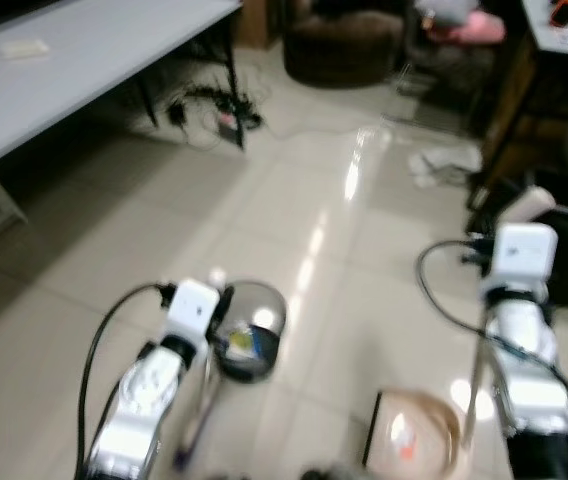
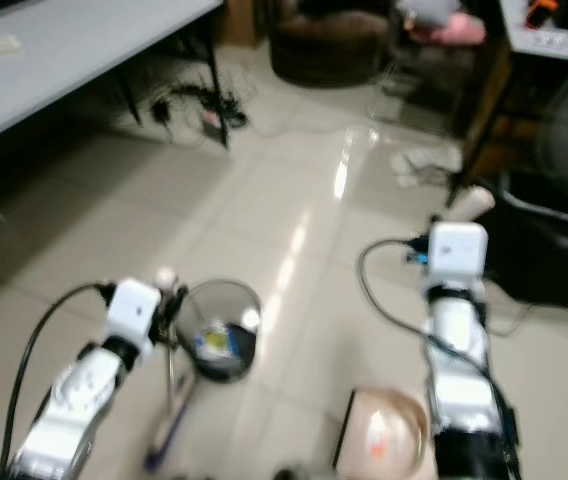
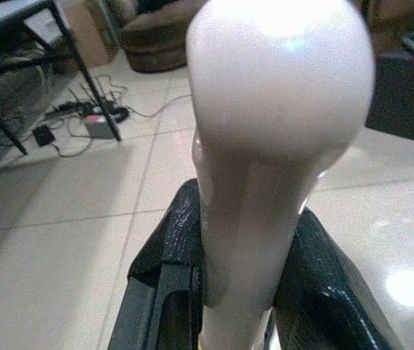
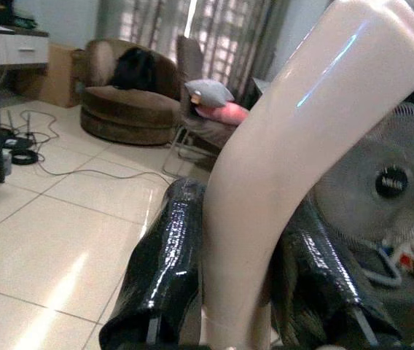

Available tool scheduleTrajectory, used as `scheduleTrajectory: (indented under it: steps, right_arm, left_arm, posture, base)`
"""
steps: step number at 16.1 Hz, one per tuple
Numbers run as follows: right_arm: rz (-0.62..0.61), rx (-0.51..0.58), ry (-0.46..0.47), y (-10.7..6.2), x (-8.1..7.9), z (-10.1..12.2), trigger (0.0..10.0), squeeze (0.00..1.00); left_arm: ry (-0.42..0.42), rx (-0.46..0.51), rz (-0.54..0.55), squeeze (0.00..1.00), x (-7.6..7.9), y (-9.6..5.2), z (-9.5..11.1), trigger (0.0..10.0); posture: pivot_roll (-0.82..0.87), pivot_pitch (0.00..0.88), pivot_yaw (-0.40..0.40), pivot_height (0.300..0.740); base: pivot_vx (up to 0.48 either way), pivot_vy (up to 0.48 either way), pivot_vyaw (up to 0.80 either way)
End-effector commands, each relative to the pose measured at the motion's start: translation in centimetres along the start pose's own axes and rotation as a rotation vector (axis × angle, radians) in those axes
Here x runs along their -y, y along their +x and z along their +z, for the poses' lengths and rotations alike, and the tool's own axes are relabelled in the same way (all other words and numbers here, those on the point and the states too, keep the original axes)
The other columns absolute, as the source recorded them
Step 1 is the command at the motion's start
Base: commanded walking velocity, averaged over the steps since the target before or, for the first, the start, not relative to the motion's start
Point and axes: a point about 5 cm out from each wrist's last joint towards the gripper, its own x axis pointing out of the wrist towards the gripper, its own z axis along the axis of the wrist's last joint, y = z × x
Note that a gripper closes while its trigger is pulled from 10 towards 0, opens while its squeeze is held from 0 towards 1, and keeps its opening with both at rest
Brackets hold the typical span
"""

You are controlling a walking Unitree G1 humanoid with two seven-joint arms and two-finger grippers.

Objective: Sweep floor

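My left gripper (image 3: 245, 251) is shut on the cream rounded top of a broom handle (image 3: 280, 95). The broom's thin shaft (image 1: 202, 400) slants down to the floor beside a small round waste bin (image 1: 251, 335) with scraps inside. My right gripper (image 4: 240, 259) is shut on the curved cream handle of a dustpan (image 4: 302, 138). The dustpan's pale tray (image 1: 414, 432) rests on the tiles near my right arm, with a small orange bit in it. Both arms reach forward over the glossy beige tile floor (image 1: 364, 260).
A grey table (image 1: 84, 50) stands at the far left, with a power strip and cables (image 1: 219, 115) under it. A brown pouf (image 1: 344, 45) and a chair with a pink cushion (image 1: 464, 25) are at the back. A fan (image 4: 393, 182) and dark furniture crowd the right. Crumpled paper (image 1: 444, 165) lies on the floor.
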Motion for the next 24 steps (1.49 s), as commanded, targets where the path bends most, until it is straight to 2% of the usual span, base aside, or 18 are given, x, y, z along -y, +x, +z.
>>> scheduleTrajectory:
  steps: [1, 8, 15, 19, 21, 22, 24]
  right_arm:
    - [-0.003, 0.040, 0.002, 0.2, 0.1, 0.8, 10.0, 0.00]
    - [0.001, 0.030, 0.052, 0.0, -0.3, 0.8, 10.0, 0.00]
    - [-0.007, 0.037, 0.062, 0.3, 0.1, 1.0, 10.0, 0.00]
    - [0.024, 0.040, 0.117, 0.6, -0.1, 1.4, 10.0, 0.00]
    - [0.074, 0.040, 0.105, 0.6, -0.9, 1.5, 10.0, 0.00]
    - [0.102, 0.043, 0.082, 0.7, -1.3, 1.6, 10.0, 0.00]
    - [0.101, 0.037, 0.100, 0.7, -1.4, 1.5, 10.0, 0.00]
  left_arm:
    - [0.012, 0.016, 0.000, 0.00, -0.3, 0.1, 0.4, 10.0]
    - [0.019, 0.019, -0.007, 0.00, -0.5, 0.1, 0.5, 10.0]
    - [0.024, 0.025, -0.001, 0.00, -0.5, 0.2, 0.6, 10.0]
    - [-0.002, 0.032, 0.186, 0.00, -2.1, 1.1, 1.3, 10.0]
    - [0.016, 0.107, 0.282, 0.00, -3.3, 1.3, 2.8, 10.0]
    - [0.011, 0.126, 0.305, 0.00, -3.6, 1.4, 3.2, 10.0]
    - [0.018, 0.165, 0.322, 0.00, -3.7, 1.5, 4.0, 10.0]
  posture:
    - [0.00, 0.073, 0.033, 0.740]
    - [-0.01, 0.071, 0.034, 0.740]
    - [-0.02, 0.066, 0.032, 0.740]
    - [-0.02, 0.069, 0.032, 0.740]
    - [-0.02, 0.069, 0.029, 0.740]
    - [-0.01, 0.068, 0.029, 0.740]
    - [-0.01, 0.066, 0.029, 0.740]
  base:
    - [0.000, -0.480, -0.80]
    - [0.000, -0.480, -0.80]
    - [0.000, -0.480, -0.80]
    - [0.000, 0.000, -0.12]
    - [0.000, 0.000, 0.00]
    - [0.000, 0.000, 0.00]
    - [0.000, 0.000, 0.54]
